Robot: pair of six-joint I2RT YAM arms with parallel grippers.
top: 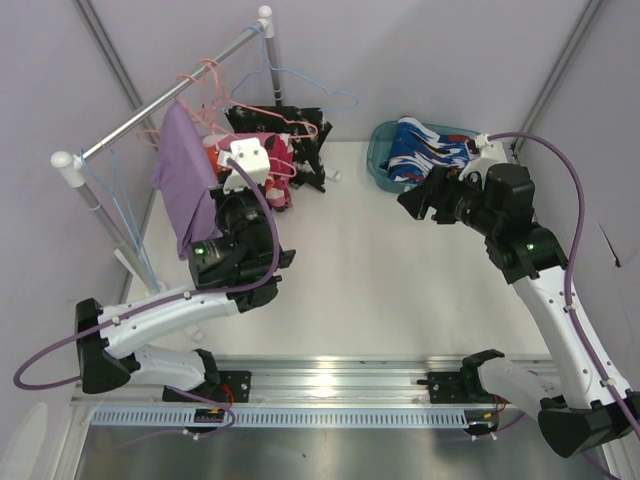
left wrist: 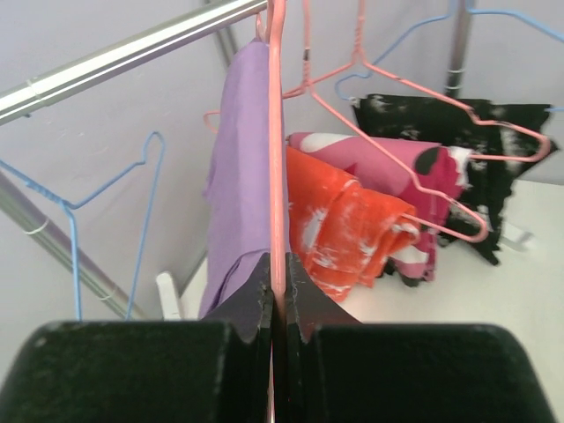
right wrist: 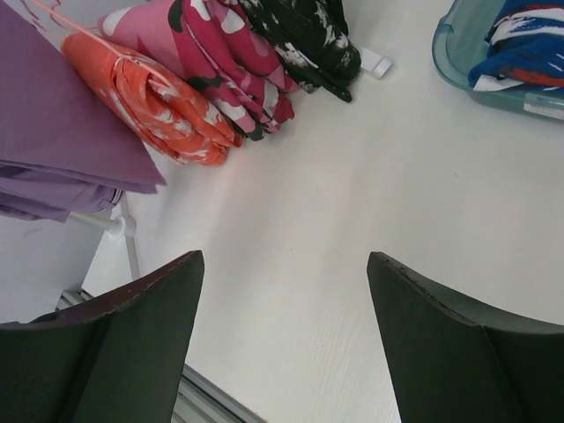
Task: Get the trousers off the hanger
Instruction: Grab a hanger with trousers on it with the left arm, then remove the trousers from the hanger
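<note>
Trousers, five small pairs, stand in two places. In the upper left of the top view the lavender pair (top: 185,185) hangs draped from a pink hanger (left wrist: 278,159), which hooks on the metal rail (top: 150,105) running from the left edge up to the top centre. Thin blue hangers (left wrist: 75,233) also hang on this rail. The left gripper (left wrist: 280,295) is closed narrow on the lower wire of that pink hanger, with the lavender cloth just against its left finger. To the right, three pairs hang bunched side by side from hangers on the rail: the orange pair (right wrist: 154,106) next to the lavender cloth, then the pink-magenta patterned pair (right wrist: 216,53), then the black speckled pair (right wrist: 304,35). The orange and pink pairs each hang over the lower wire of their own pink hanger. Further right, in the upper right of the top view, the blue-white-red patterned pair (top: 425,150) lies inside a teal basin (top: 380,165). The right gripper (right wrist: 284,264) hangs over bare table just in front of the basin, its jaws wide apart and holding nothing.
</note>
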